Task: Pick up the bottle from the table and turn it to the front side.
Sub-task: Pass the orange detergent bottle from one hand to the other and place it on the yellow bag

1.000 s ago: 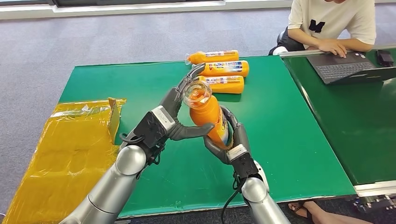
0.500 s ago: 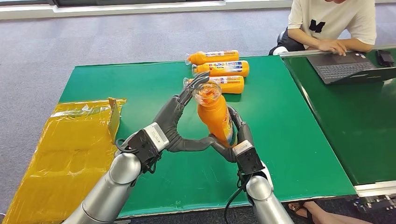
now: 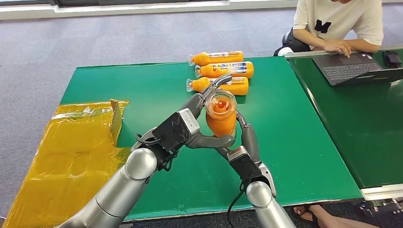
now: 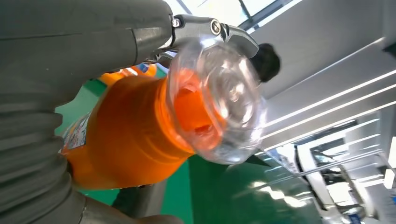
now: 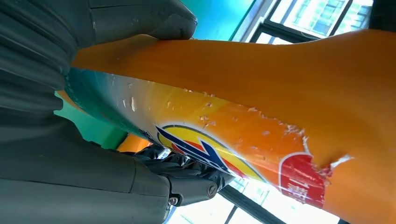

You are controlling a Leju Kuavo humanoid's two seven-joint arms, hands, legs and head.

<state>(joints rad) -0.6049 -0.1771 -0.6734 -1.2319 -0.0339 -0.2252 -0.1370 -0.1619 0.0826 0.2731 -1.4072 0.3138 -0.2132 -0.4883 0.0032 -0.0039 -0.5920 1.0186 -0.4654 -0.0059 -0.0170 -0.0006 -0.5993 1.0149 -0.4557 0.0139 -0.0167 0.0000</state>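
Observation:
An orange bottle [image 3: 220, 114] with a clear cap is held up above the green table [image 3: 142, 95], its cap end pointing toward the camera. My left hand [image 3: 195, 126] is open around it from the left, thumb under it and fingers [image 3: 215, 83] reaching over the top. My right hand [image 3: 243, 142] grips its lower part from below and behind. The left wrist view shows the clear cap [image 4: 219, 98] and orange body [image 4: 126, 130] close up. In the right wrist view the worn label [image 5: 224, 149] fills the space beside my thumb [image 5: 140, 18].
Three more orange bottles [image 3: 223, 71] lie on their sides at the table's far edge. A cardboard box covered in yellow tape lies to the left. A person [image 3: 340, 23] sits at a laptop [image 3: 354, 69] on a second green table to the right.
The bottle has swung from tilted left to nearly end-on toward the camera, moving slightly right and away. My left hand has moved in around it; the right hand stays under it.

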